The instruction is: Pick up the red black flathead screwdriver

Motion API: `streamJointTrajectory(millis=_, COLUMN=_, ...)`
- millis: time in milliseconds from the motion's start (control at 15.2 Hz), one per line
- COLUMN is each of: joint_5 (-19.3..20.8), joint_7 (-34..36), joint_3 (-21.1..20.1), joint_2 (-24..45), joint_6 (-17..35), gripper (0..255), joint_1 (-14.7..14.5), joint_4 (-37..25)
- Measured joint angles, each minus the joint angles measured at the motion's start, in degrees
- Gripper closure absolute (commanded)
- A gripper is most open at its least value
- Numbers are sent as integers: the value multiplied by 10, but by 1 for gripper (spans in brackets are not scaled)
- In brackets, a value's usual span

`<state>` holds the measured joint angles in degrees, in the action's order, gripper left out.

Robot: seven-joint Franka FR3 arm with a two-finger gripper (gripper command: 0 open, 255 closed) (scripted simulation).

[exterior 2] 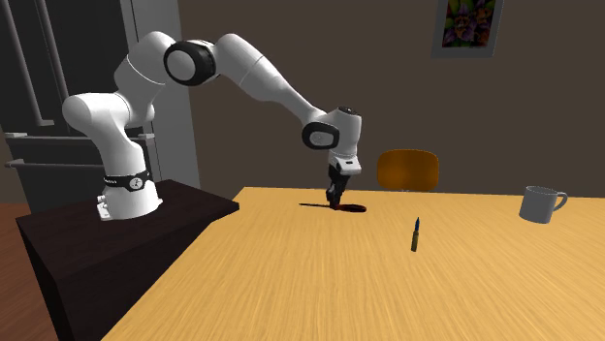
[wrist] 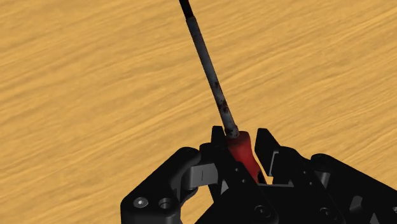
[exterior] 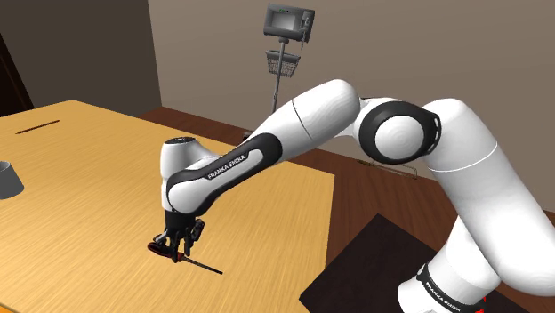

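The screwdriver (wrist: 210,71) has a red handle (wrist: 242,151) and a long dark shaft that points away from the hand. My gripper (wrist: 240,137) is open around the handle, one finger on each side. In the shoulder view the gripper (exterior: 178,247) reaches straight down to the wooden table (exterior: 107,222) near its front edge. The screwdriver (exterior: 203,264) sticks out from under it towards that view's right, low over the wood. In the second exterior view the gripper (exterior 2: 334,199) stands at the table's far edge over the dark screwdriver.
A grey cup (exterior: 7,178) stands at the shoulder view's left edge, and a thin dark object (exterior: 37,127) lies at the far corner. A grey mug (exterior 2: 539,203), a small dark object (exterior 2: 416,235) and an orange chair back (exterior 2: 407,170) are in the second exterior view.
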<state>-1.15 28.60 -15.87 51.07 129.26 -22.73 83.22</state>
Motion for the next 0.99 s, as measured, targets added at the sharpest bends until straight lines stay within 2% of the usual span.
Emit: streamJointTrajectory(millis=990, joint_5=-8, joint_7=9, joint_3=-9, joint_2=-70, joint_6=-62, gripper=255, joint_1=8, joint_4=7)
